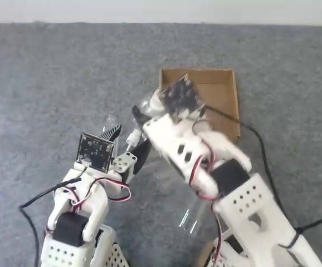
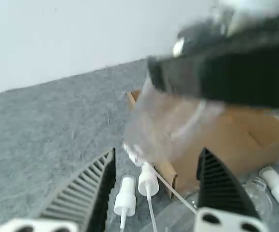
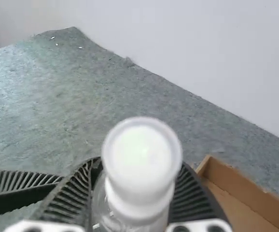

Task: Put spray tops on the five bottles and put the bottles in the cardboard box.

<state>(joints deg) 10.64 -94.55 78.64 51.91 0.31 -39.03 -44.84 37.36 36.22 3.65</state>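
Early in the job: one bottle in hand beside the box, nothing visibly boxed.
Grey counter [image 1: 49, 83] fills the high view. The box [image 1: 222, 89] sits upper centre, and the part of its floor not hidden by the arm holds no bottle. The right gripper [image 3: 137, 174] has its fingers clamped on a clear bottle [image 3: 140, 154], which sits just left of the box's near corner in the high view. Its whitish round end faces the wrist camera, and I can't tell whether that end is a top. The left gripper [image 2: 159, 151] is just below that bottle with its fingers spread wide, holding nothing. Two loose spray tops [image 2: 125, 195] lie on the counter between the left fingers. At lower right of the left wrist view a loose spray top lies beside an untopped bottle [image 2: 274, 181]. My read: most topping and all five drops remain.
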